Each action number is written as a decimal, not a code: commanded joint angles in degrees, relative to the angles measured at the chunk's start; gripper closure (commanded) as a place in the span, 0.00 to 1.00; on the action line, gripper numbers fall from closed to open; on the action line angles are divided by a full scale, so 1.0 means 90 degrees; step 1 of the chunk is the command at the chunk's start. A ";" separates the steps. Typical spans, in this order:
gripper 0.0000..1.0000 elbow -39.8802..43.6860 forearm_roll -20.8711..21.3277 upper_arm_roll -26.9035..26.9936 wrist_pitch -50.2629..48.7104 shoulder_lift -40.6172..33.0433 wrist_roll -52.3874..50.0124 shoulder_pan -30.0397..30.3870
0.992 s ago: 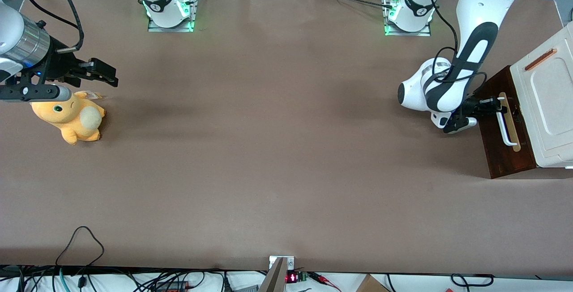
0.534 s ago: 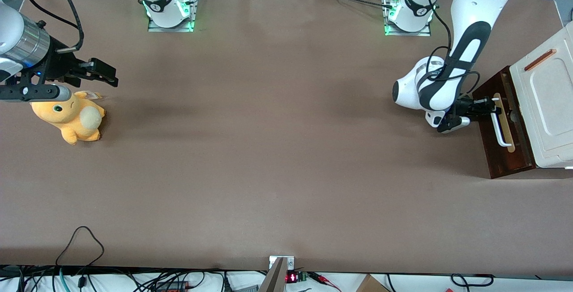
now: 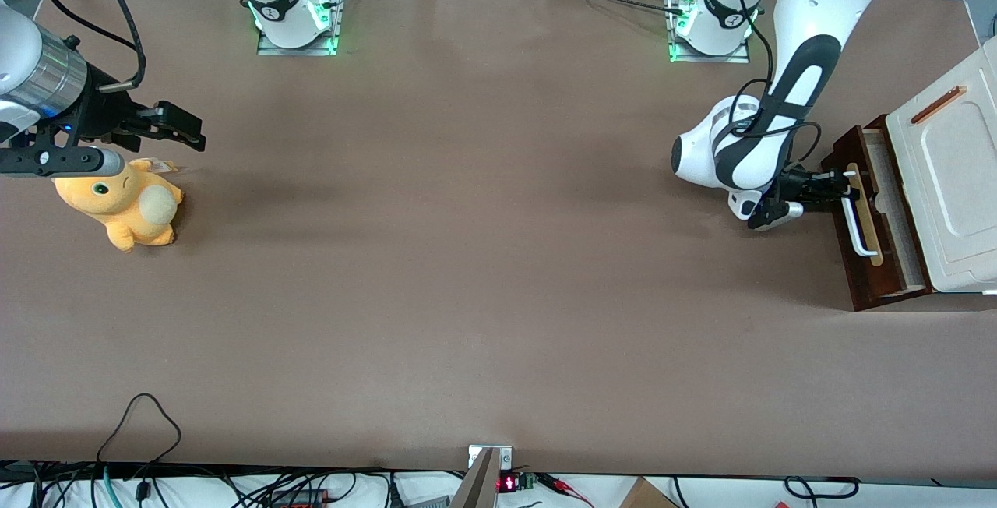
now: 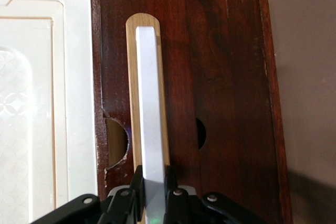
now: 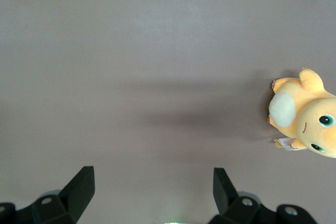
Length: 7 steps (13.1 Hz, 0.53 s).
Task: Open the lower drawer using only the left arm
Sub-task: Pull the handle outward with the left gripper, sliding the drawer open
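In the front view, the left arm (image 3: 787, 95) reaches down toward the cabinet (image 3: 946, 181) at the working arm's end of the tabletop (image 3: 467, 259), and its hand (image 3: 840, 187) sits at the white bar handle (image 3: 855, 221) of the lower drawer (image 3: 872, 220), which stands partly pulled out with its pale inside showing. In the left wrist view, the hand (image 4: 154, 190) pinches the bar handle (image 4: 151, 103) between both fingers (image 4: 170, 184), directly over the pale wood strip (image 4: 131, 93) on the dark drawer front (image 4: 173, 51).
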 commanded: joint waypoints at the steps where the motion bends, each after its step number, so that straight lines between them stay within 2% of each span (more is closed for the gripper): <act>1: 1.00 0.0461 -0.0111 -0.0276 0.0109 0.0031 0.0254 -0.0493; 7: 0.99 0.0520 -0.0405 -0.0579 0.0099 0.0041 0.0254 -0.0523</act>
